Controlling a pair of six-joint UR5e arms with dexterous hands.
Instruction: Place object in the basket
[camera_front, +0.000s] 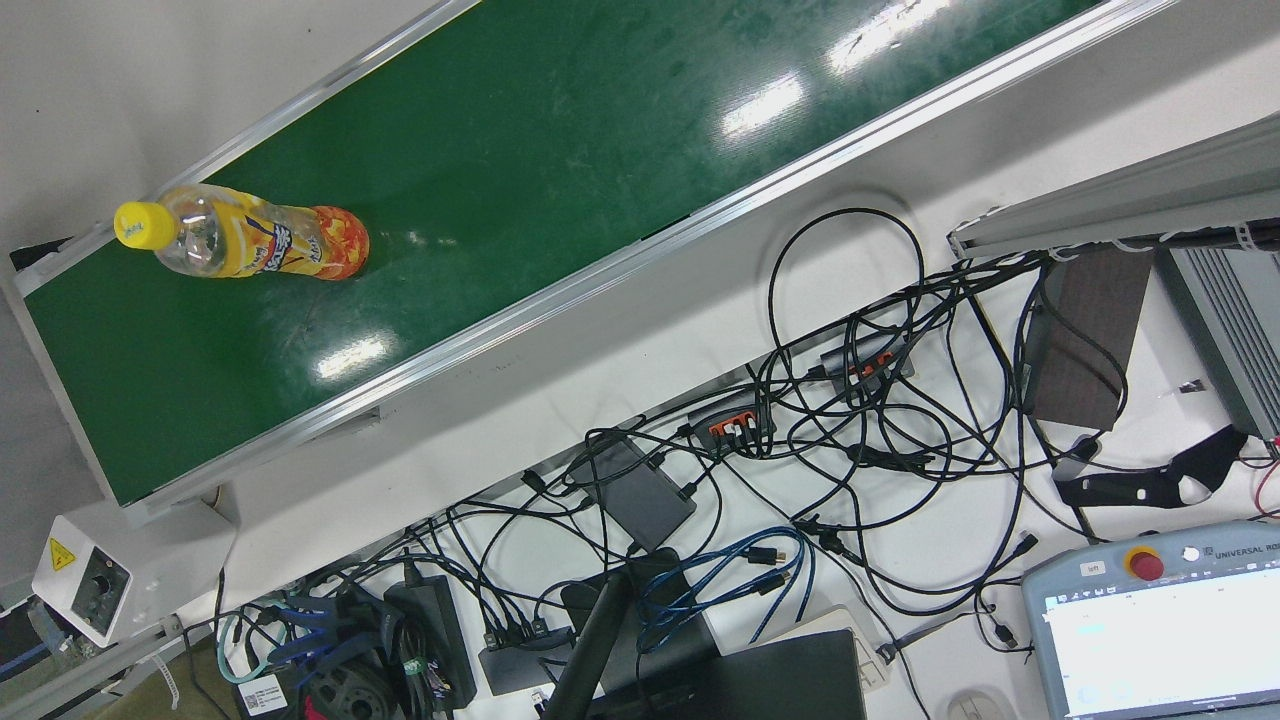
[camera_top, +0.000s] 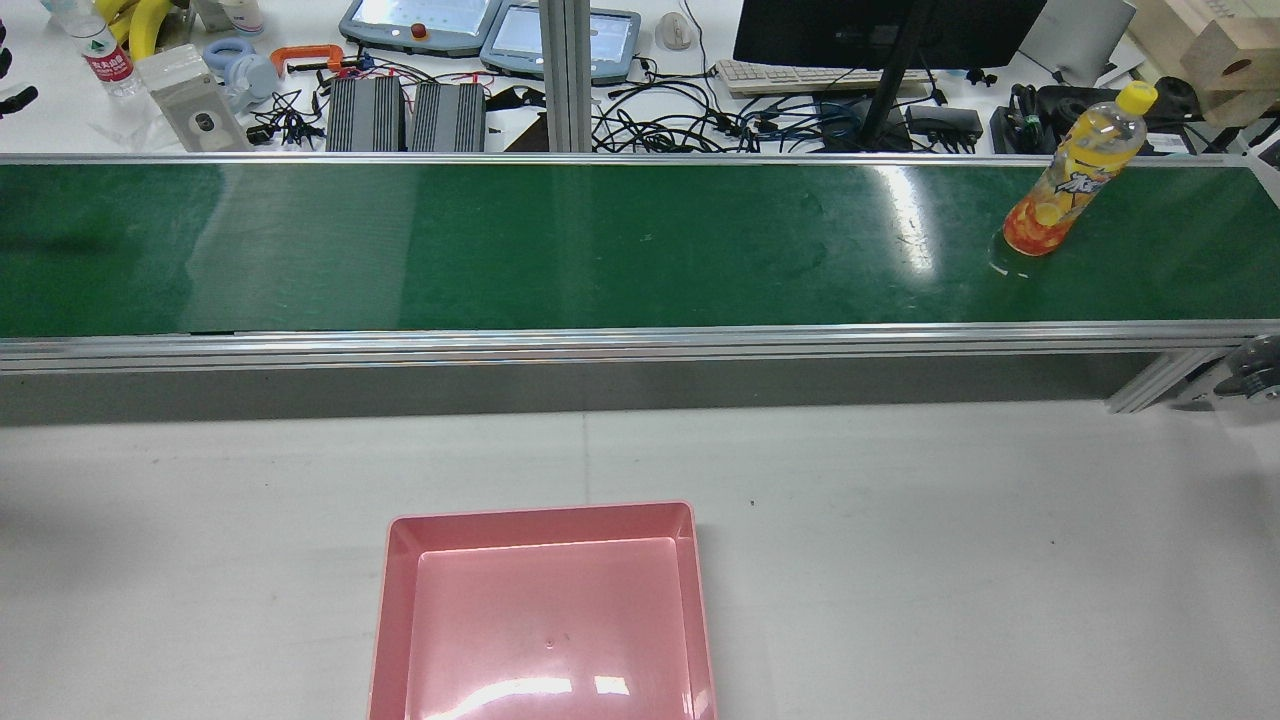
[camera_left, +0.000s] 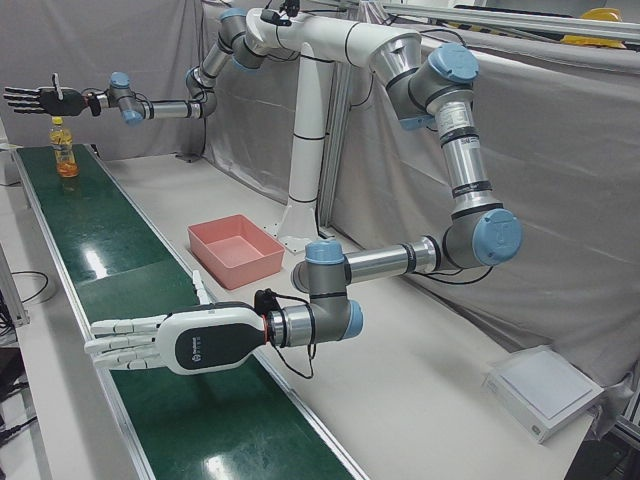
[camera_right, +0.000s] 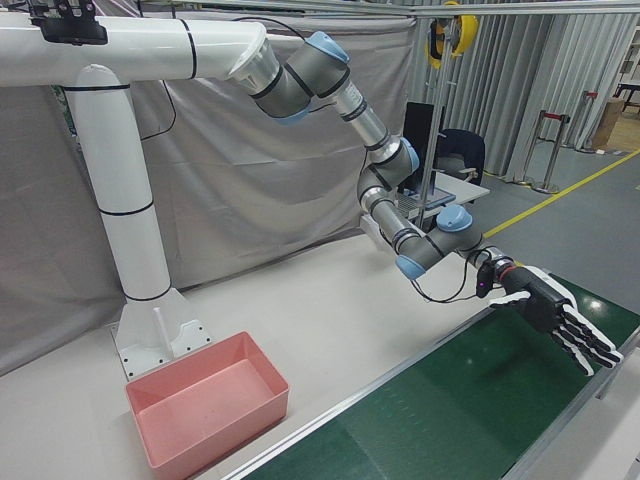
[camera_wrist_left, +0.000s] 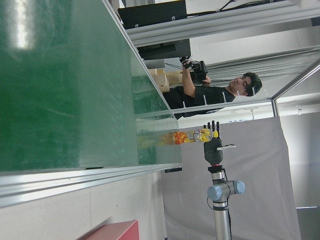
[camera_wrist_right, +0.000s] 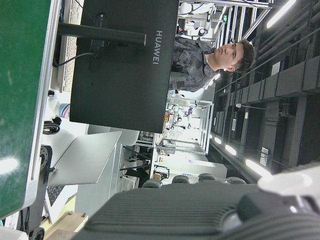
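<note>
On belt: bottle (camera_top: 1076, 175) upright | left hand (camera_left: 165, 342), right hand (camera_right: 556, 318) splayed, empty

A tangle of black cables (camera_front: 880, 420) sprawls over the white bench beside the green conveyor belt (camera_front: 520, 170). A teach pendant (camera_front: 1165, 620) lies at the bench's corner, its screen lit. Across the belt stand a black monitor (camera_top: 890, 30) and a keyboard (camera_top: 820, 77). A person in dark clothes (camera_wrist_left: 210, 92) holds up a device.

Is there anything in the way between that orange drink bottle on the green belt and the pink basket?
Nothing visible. The bottle stands upright on the belt; between it and the basket lie only bare belt, the belt's metal edge and empty table.
</note>
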